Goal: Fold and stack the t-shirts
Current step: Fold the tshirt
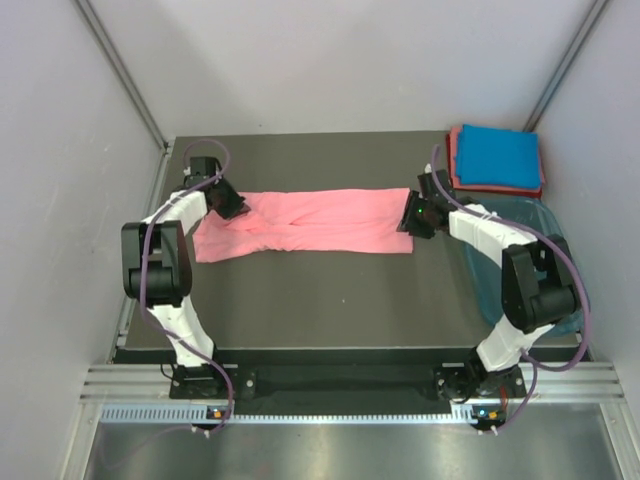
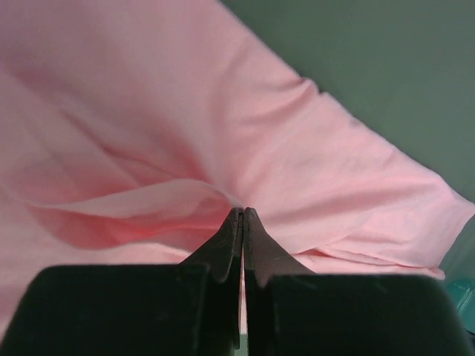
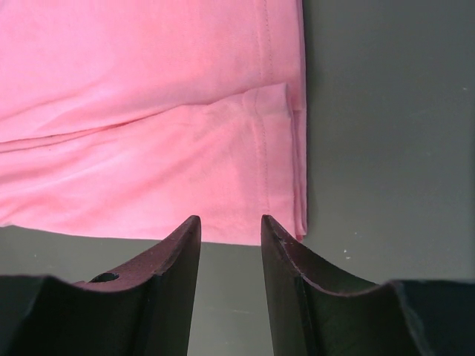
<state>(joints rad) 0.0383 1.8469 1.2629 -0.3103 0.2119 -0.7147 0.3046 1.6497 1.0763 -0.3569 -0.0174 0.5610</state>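
A salmon-pink t-shirt [image 1: 310,225] lies folded into a long band across the dark table. My left gripper [image 1: 232,205] sits at its rumpled left end. In the left wrist view that gripper [image 2: 243,213] is shut, and creases of the pink t-shirt [image 2: 185,111] gather into its tips. My right gripper [image 1: 416,214] is at the band's right end. There the gripper [image 3: 230,221] stands part open with its fingertips over the edge of the shirt [image 3: 148,133], which shows between them. A folded bright blue t-shirt [image 1: 497,156] rests on a reddish-pink one [image 1: 456,165] at the back right corner.
A translucent teal tub [image 1: 535,222] stands beside the table's right edge, under the right arm; a corner of the tub [image 2: 464,297] shows in the left wrist view. Grey walls close in on both sides and the back. The dark table [image 1: 330,300] stretches toward the arm bases.
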